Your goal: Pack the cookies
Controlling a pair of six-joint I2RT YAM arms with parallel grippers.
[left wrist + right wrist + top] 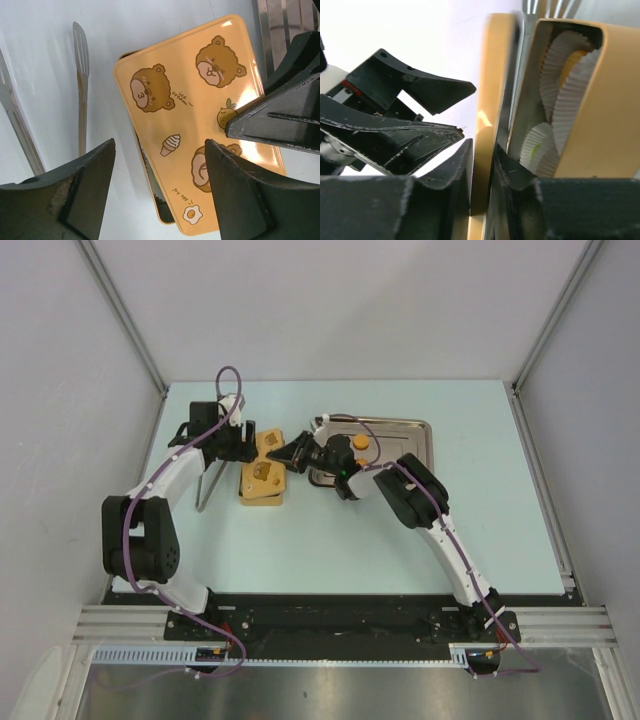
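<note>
From above, the orange tin (pixel 262 490) sits left of the tray (pixel 405 430), with its lid (pixel 268 444) askew above it. Orange cookies lie in the tray, well right of the tin. The left gripper (pixel 240 445) hangs over the tin's far left corner and the right gripper (pixel 290 455) reaches in from the tin's right. Tongs (pixel 208 485) lie just left of the tin.

The left wrist view shows the left gripper (pixel 160 150) spread wide above the bear-printed lid (pixel 195 120), empty. The tin (pixel 150 180) peeks out under the lid's left edge. The right gripper (pixel 280 120) touches the lid's right edge.

In the right wrist view, the right gripper (pixel 482 155) pinches the lid (pixel 487 75), seen edge-on. Beside it the tin (pixel 615 100) stands uncovered, holding paper cups (pixel 555 65) with cookies (pixel 572 60) inside, one showing green.
</note>
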